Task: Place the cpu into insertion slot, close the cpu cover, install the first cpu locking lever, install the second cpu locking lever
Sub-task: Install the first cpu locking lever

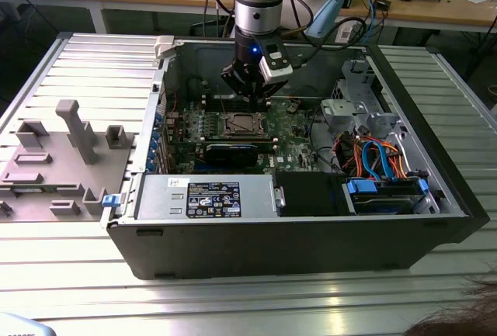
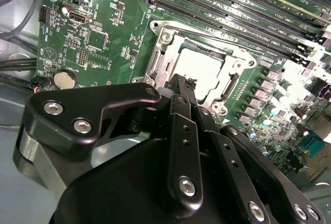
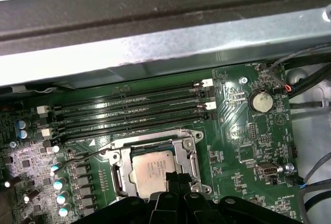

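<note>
The cpu (image 3: 150, 164) lies flat in the insertion slot (image 1: 242, 124) on the green board, silvery top up. The cpu cover (image 3: 189, 149) is down around it as a metal frame, with the chip (image 2: 200, 68) showing through its window. A thin wire lever (image 3: 83, 155) sticks out from one corner of the socket, lifted off the board. My gripper (image 3: 176, 177) hangs just over the socket's edge. Its black fingers (image 2: 182, 97) are pressed together with nothing between them. In the exterior view the gripper (image 1: 250, 91) is inside the open computer case, above the socket's far side.
Long black memory slots (image 3: 134, 113) run beside the socket. A black graphics card (image 1: 231, 152) and the power supply (image 1: 206, 196) lie nearer the case front. Blue and orange cables (image 1: 380, 157) fill the exterior view's right. A grey fixture (image 1: 70, 138) stands outside on the left.
</note>
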Available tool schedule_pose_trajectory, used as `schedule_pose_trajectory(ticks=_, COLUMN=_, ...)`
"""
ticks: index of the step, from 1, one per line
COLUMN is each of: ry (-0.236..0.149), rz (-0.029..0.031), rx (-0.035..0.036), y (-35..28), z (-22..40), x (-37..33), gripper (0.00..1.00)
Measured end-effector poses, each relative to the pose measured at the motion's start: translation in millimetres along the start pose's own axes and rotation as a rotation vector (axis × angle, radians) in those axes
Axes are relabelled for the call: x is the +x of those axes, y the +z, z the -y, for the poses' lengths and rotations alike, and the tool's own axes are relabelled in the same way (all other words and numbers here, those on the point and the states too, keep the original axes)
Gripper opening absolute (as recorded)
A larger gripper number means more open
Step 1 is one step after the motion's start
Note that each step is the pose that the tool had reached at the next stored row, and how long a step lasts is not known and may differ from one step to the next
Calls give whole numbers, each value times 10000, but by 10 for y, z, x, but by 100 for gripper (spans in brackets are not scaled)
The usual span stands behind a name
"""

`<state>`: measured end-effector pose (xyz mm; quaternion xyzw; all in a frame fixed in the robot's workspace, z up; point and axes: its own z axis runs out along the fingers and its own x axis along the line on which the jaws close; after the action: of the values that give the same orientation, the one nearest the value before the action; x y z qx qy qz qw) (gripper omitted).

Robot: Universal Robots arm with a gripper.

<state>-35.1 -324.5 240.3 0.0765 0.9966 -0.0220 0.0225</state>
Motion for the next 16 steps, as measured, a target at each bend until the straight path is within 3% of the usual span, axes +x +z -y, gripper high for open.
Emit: schedule_pose_trajectory(ticks=16, ry=-300, rz=12, rx=-14, y=0, z=0, x=0, gripper=11)
